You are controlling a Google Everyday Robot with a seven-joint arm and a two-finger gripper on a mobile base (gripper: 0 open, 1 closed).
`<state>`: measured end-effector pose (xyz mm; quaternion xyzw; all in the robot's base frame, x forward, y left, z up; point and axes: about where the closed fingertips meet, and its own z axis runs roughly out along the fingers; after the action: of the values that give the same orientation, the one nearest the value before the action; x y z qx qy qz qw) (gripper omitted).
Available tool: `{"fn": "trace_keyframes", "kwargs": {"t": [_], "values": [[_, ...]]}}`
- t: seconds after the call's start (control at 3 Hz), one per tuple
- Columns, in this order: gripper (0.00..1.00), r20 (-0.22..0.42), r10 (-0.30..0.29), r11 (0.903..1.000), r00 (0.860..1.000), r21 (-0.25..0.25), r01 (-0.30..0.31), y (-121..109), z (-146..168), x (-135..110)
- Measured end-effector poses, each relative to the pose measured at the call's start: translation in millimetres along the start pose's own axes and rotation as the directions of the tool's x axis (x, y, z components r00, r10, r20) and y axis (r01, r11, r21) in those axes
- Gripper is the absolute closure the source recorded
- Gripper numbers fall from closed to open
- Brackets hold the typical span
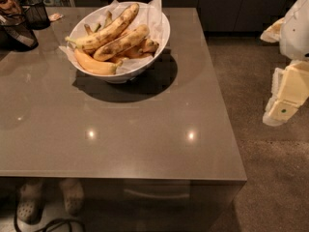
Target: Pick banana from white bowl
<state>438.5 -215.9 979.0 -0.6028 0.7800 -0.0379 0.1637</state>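
The white bowl, lined with crinkled white paper, stands at the back of the grey table, a little right of its visible middle. It holds several bananas. The banana, thick and mottled brown, lies across the middle of the bowl. A longer speckled banana lies behind it. A smooth orange-yellow banana lies at the front rim. My gripper, cream and white, hangs at the right edge of the camera view. It is over the floor, off the table and far right of the bowl, holding nothing I can see.
Two black mesh baskets stand at the table's back left corner. The table's right edge runs from about x=405 at the back to x=510 at the front. Carpeted floor lies to the right. Dark cabinets stand behind. A person's feet show under the table's front.
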Motion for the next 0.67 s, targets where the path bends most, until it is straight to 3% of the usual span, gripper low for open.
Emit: {"fn": "trace_keyframes", "kwargs": {"t": [0.67], "values": [[0.0,-0.017,-0.021,0.9995,1.0,0.021,0.022,-8.8,-0.1,-8.8]]}}
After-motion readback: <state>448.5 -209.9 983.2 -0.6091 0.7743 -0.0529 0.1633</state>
